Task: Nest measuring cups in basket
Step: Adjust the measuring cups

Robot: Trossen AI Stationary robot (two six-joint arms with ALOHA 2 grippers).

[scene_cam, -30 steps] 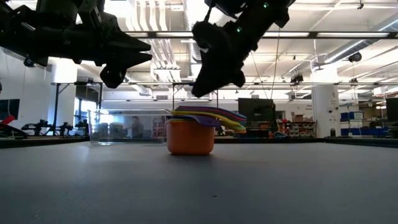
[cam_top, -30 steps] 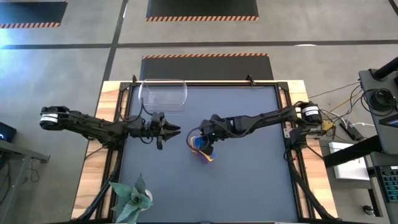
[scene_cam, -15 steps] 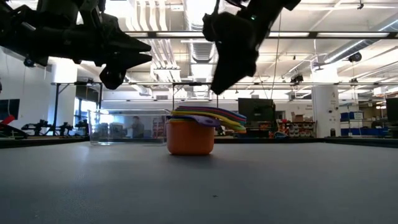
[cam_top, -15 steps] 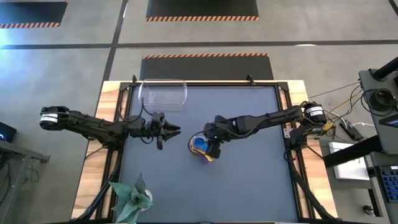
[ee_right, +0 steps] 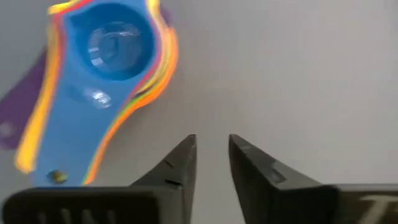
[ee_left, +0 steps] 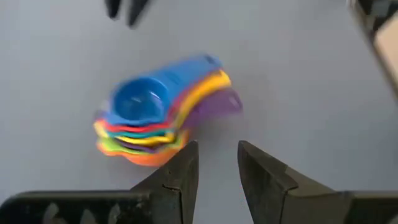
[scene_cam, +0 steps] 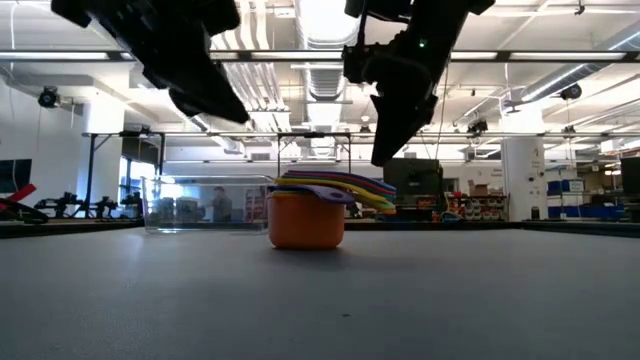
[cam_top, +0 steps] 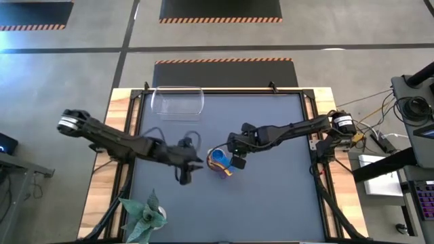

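Observation:
The measuring cups (cam_top: 218,161) stand nested in one stack on the table mat, the orange one at the bottom (scene_cam: 305,222) and the blue one on top (ee_left: 142,99). Their handles fan out to one side (scene_cam: 355,188). My right gripper (cam_top: 237,161) hovers just right of the stack, slightly open and empty; the stack (ee_right: 106,62) shows beyond its fingers (ee_right: 211,155). My left gripper (cam_top: 186,171) hovers left of the stack and a little nearer, slightly open and empty (ee_left: 217,168). The clear basket (cam_top: 178,103) sits at the far left of the mat.
A green plant-like thing (cam_top: 146,217) lies at the near left corner. The basket (scene_cam: 205,203) stands behind and to the left of the stack in the low view. Bare mat (cam_top: 271,196) stretches near and right of the stack.
My right gripper has moved sideways from above the stack and drawn back toward the table's right. My left arm has swung toward the near edge and toward the stack, turning its gripper to face the cups. The stack has stayed in place.

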